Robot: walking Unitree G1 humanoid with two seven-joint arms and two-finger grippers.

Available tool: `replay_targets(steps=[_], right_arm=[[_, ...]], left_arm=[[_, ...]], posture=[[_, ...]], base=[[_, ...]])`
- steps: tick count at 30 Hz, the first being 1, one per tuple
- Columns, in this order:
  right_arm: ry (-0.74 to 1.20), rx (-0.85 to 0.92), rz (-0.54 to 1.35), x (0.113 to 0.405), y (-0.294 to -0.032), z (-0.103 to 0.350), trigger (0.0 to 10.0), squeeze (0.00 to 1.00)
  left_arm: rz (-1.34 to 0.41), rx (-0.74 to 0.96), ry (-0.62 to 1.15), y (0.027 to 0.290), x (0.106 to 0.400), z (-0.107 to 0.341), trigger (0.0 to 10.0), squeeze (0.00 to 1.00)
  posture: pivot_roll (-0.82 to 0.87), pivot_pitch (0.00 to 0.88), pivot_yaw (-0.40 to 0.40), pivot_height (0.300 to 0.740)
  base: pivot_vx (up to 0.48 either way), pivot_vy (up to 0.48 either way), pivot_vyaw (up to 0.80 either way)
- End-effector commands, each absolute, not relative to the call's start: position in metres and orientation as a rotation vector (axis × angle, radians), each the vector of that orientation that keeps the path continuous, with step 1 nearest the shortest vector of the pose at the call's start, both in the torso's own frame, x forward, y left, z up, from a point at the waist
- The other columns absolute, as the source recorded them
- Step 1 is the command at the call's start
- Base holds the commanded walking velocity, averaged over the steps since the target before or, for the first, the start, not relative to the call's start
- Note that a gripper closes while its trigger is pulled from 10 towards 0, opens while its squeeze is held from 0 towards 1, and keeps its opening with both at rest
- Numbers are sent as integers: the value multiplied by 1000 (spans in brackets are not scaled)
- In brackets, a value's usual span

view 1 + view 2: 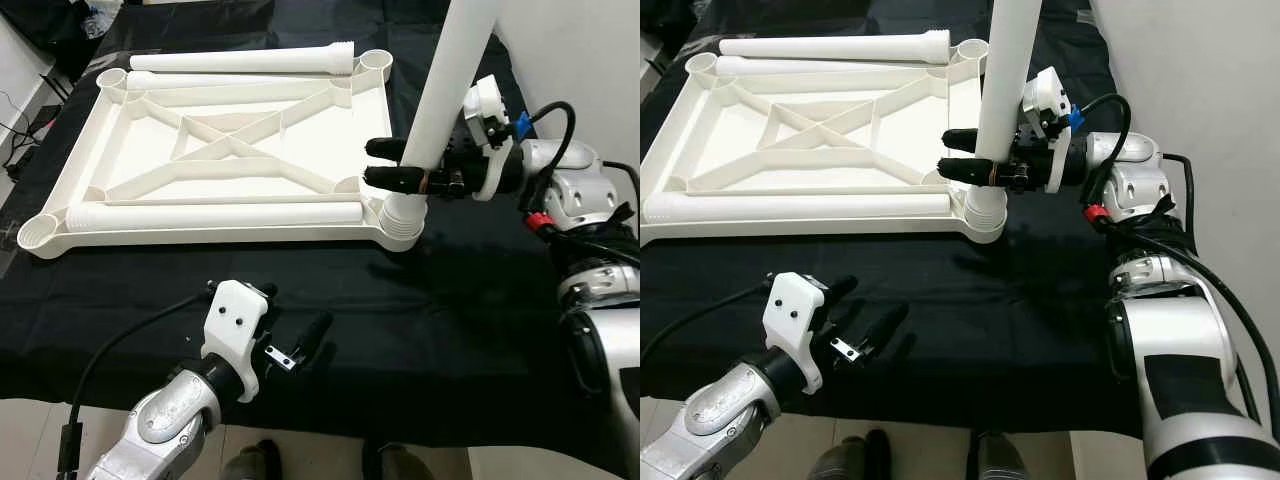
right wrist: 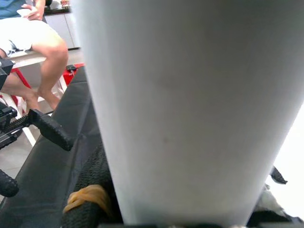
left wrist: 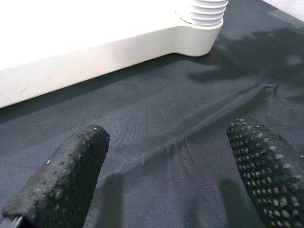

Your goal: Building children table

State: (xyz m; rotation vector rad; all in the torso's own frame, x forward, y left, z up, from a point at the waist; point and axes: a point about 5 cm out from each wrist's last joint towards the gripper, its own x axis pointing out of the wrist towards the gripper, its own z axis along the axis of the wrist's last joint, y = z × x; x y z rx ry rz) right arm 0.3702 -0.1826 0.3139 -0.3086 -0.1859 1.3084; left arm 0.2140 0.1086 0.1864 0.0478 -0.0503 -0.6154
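Observation:
A white plastic table top [image 1: 232, 150] lies upside down on a black cloth. Its ribbed underside faces up, with round sockets at the corners. A white table leg [image 1: 450, 75] stands upright in the near right corner socket [image 1: 402, 218]. My right gripper [image 1: 385, 163] is shut on that leg just above its threaded end; the leg [image 2: 190, 109] looms close in the right wrist view. Three more white legs lie on the table top, one along the near edge [image 1: 215, 214], two along the far edge [image 1: 240, 61]. My left gripper [image 1: 290, 340] hovers open over the cloth near the front edge.
The black cloth [image 1: 420, 330] covers the work surface down to its front edge, with pale floor below. A white wall rises on the right. In the right wrist view a seated person's legs [image 2: 33, 52] are off to one side of the table.

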Motion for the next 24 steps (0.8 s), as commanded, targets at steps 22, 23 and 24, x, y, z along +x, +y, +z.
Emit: replay_targets(steps=[22, 23, 24], right_arm=[[-159, -283, 1302, 371, -174, 294, 10000, 0], [-159, -283, 1289, 372, -174, 293, 10000, 0], [-159, -283, 1289, 372, -174, 293, 10000, 0]], left_arm=[[-620, 43, -38, 107, 211, 184, 10000, 0], [-620, 42, -39, 107, 211, 184, 10000, 0], [-620, 42, -39, 107, 211, 184, 10000, 0]], posture=[[103, 328, 30, 740], [103, 331, 31, 740], [103, 331, 31, 740]], base=[[0, 0, 0], [0, 0, 0], [0, 0, 0]])
